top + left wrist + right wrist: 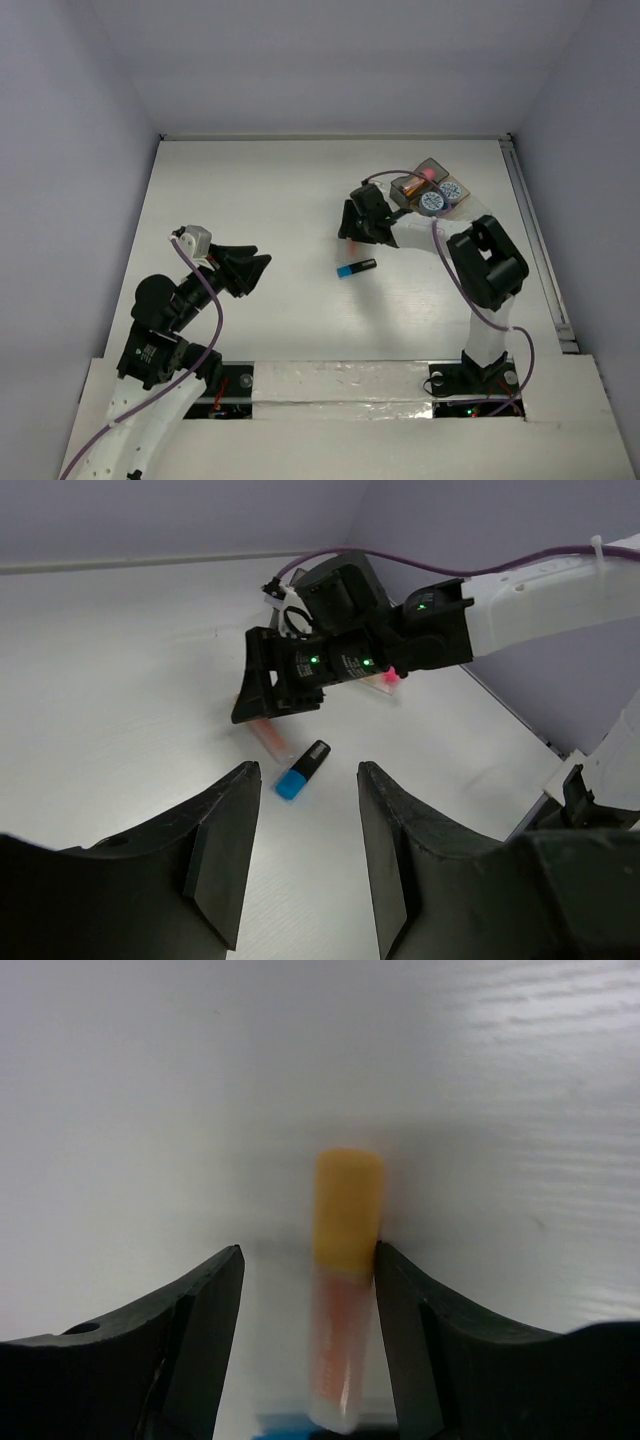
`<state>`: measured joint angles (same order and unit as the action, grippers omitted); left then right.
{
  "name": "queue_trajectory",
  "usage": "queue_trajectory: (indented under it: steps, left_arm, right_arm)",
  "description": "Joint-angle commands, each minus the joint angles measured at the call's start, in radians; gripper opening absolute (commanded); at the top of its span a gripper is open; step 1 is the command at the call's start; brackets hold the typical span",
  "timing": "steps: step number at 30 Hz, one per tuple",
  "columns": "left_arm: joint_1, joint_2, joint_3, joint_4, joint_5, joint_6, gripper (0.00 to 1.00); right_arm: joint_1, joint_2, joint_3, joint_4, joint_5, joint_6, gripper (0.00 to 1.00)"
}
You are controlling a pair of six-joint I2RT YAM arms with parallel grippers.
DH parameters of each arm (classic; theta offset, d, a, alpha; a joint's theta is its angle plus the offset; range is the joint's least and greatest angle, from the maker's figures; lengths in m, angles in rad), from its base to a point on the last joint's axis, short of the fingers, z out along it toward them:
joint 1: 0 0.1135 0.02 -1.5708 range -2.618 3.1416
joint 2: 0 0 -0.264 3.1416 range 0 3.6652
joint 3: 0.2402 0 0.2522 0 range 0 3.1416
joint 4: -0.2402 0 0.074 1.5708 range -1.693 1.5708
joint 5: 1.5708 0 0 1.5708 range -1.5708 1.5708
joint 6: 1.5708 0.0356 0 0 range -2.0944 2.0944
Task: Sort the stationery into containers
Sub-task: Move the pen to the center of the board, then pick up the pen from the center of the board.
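An orange highlighter (346, 1260) with a yellow-orange cap lies on the white table between the fingers of my right gripper (308, 1252). The gripper is open; the highlighter touches the right finger, with a gap on the left. It also shows in the left wrist view (268, 736) under that gripper (262, 708). A blue-black highlighter (356, 268) lies just in front of it, also in the left wrist view (302, 769). My left gripper (258, 270) is open and empty, pointing at it from a distance. The joined trays (436, 164) hold two blue-white rolls (433, 201) and a pink-capped glue stick (428, 175).
The table's back wall edge (330, 137) and a rail along the right side (535, 240) bound the surface. My right arm (485, 262) reaches across in front of the trays.
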<state>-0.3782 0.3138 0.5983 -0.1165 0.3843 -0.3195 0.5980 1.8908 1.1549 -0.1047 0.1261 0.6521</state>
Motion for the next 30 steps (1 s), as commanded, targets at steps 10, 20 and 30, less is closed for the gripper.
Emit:
queue_trajectory:
  steps: [10,20,30]
  left_arm:
    - [0.002,-0.03,-0.003,0.044,-0.004,0.004,0.41]
    - [0.002,-0.042,-0.002,0.043,-0.013,0.005,0.41]
    - [0.002,-0.041,0.0,0.038,-0.022,0.005,0.41]
  right_arm:
    - [0.121,0.217,0.285,-0.262,0.28,-0.097,0.51]
    - [0.151,0.258,0.342,-0.328,0.371,-0.186,0.28]
    - [0.073,0.109,0.375,-0.21,0.414,-0.246,0.07]
